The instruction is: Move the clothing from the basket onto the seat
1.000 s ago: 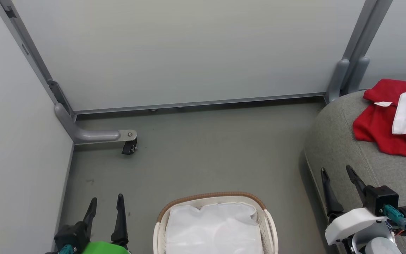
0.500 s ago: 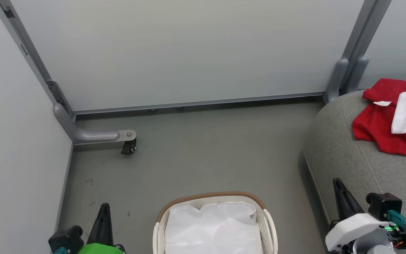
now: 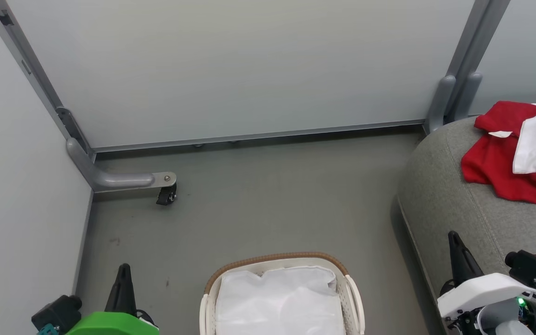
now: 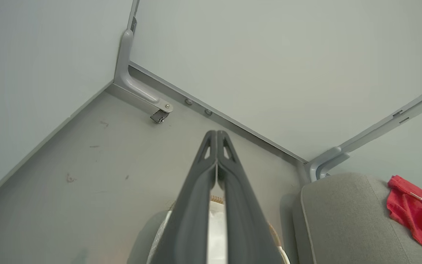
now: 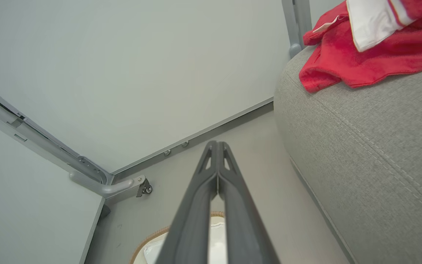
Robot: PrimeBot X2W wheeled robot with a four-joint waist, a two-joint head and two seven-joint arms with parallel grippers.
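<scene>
The left hand (image 3: 123,270) has its two dark fingers pressed flat together with nothing between them. A second ago they stood spread apart. The right hand (image 3: 454,237) shows the same change, its fingers now shut tip to tip and empty. It hangs beside the near rounded edge of the seat (image 3: 440,200), apart from the clothing.

Between the two hands stands one basket (image 3: 277,257), brown woven rim on top, with one white liner (image 3: 277,302) inside it, just as it was a second ago.

The clothing (image 3: 496,172) is a single red garment. It lies crumpled on the grey seat at the far right, one white sleeve (image 3: 531,149) with red stripes folded over it, in the same place as before. Its folds give no writing to read.

The head view itself has shifted slightly, so the whole scene sits a touch to the left. One black caster (image 3: 165,195) on a grey bracket stands on the floor (image 3: 272,195), at the corner of the pale panels (image 3: 249,70).
</scene>
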